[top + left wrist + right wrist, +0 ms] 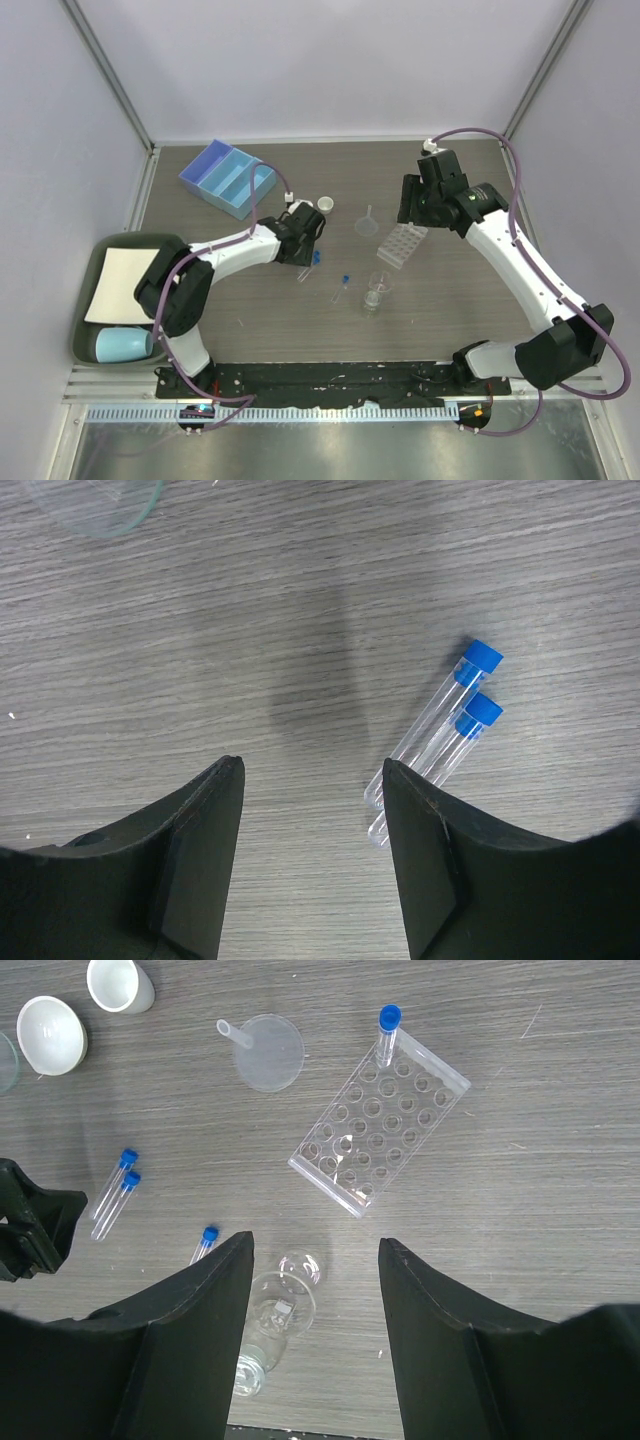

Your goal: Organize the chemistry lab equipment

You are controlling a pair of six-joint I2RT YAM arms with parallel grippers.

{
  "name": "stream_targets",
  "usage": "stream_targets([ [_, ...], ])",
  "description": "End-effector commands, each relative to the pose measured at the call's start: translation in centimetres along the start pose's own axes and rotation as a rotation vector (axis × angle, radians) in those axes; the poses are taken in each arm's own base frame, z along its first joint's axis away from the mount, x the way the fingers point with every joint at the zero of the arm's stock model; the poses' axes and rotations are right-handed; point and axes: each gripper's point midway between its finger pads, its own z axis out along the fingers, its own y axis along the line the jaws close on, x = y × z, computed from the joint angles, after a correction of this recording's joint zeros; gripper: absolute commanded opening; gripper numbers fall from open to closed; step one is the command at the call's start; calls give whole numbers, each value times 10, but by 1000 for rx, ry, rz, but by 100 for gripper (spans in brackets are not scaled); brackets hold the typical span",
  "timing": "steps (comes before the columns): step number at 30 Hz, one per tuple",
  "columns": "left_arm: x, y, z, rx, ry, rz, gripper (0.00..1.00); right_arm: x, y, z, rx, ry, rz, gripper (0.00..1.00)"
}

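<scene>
The left gripper (312, 770) hovers with jaws apart and empty. Two blue-capped test tubes (440, 735) lie side by side at its 2 o'clock, their closed ends visible between the fingers. The right gripper (315, 1245), also spread, has the tube rack (380, 1125) at 12 o'clock. One of its fingers partly hides the beaker (275, 1325) and cuts off a third tube (205, 1242).
</scene>
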Motion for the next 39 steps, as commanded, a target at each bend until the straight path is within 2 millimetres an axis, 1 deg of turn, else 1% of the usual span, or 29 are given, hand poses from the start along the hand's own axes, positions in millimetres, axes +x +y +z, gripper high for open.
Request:
stream_targets([
  [1,-12,-6,3,17,-48,-28,61,-11,5,-10,-33,-62,10,59],
  [7,-7,-14,4,62,-43,-39,59,-10,5,-8,-32,-57,10,58],
  [8,-2,-12,5,62,-35,-37,59,-10,5,-8,-32,-58,12,58],
  [15,4,-14,7,78,-27,-37,57,-10,6,-7,-34,-56,12,59],
  [30,11,-18,8,109,-17,-53,52,-7,6,-6,-38,-49,11,59],
  [39,19,-21,8,134,-1,-62,50,-6,6,-7,-41,-53,13,59],
])
